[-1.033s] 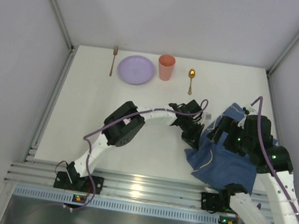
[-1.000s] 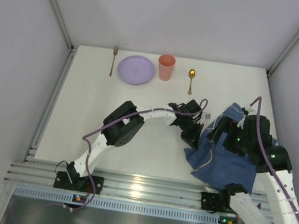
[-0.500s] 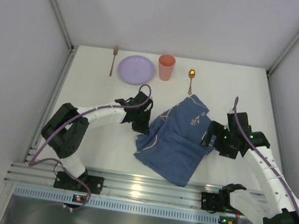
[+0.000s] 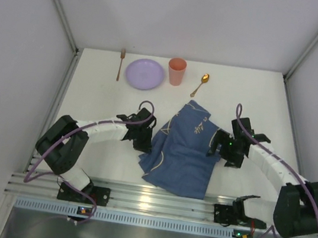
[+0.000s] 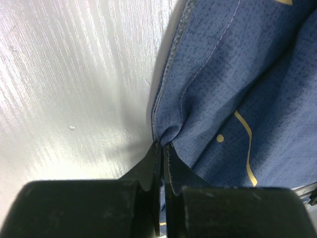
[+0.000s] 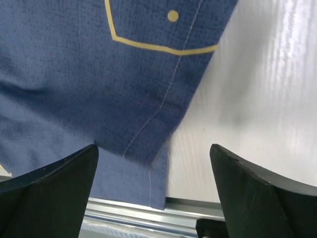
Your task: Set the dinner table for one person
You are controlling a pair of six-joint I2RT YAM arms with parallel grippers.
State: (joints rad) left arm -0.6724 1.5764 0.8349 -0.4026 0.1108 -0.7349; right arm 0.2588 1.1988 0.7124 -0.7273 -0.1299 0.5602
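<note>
A rumpled blue placemat [image 4: 182, 152] with yellow drawings lies on the white dinner table [image 4: 101, 104], its near corner reaching the rail. My left gripper [image 4: 144, 143] is shut on a pinch of the cloth's left edge; in the left wrist view the closed tips [image 5: 162, 145] hold a fold of the placemat [image 5: 237, 74]. My right gripper [image 4: 214, 146] hovers at the cloth's right edge, open. In the right wrist view its wide jaws [image 6: 153, 148] stand over the placemat's corner [image 6: 99, 64] and bare table [image 6: 267, 74], holding nothing.
Along the far edge lie a fork [image 4: 120, 63], a lilac plate [image 4: 145, 73], an orange cup [image 4: 177, 71] and a gold spoon [image 4: 200, 84], which is tilted. An aluminium rail [image 4: 147, 198] runs along the near edge, and grey walls [image 4: 28, 75] close in both sides.
My left gripper has dragged the placemat from the right side towards the middle and slightly nearer. The right arm followed, stretching left. The spoon has turned from straight to tilted.
</note>
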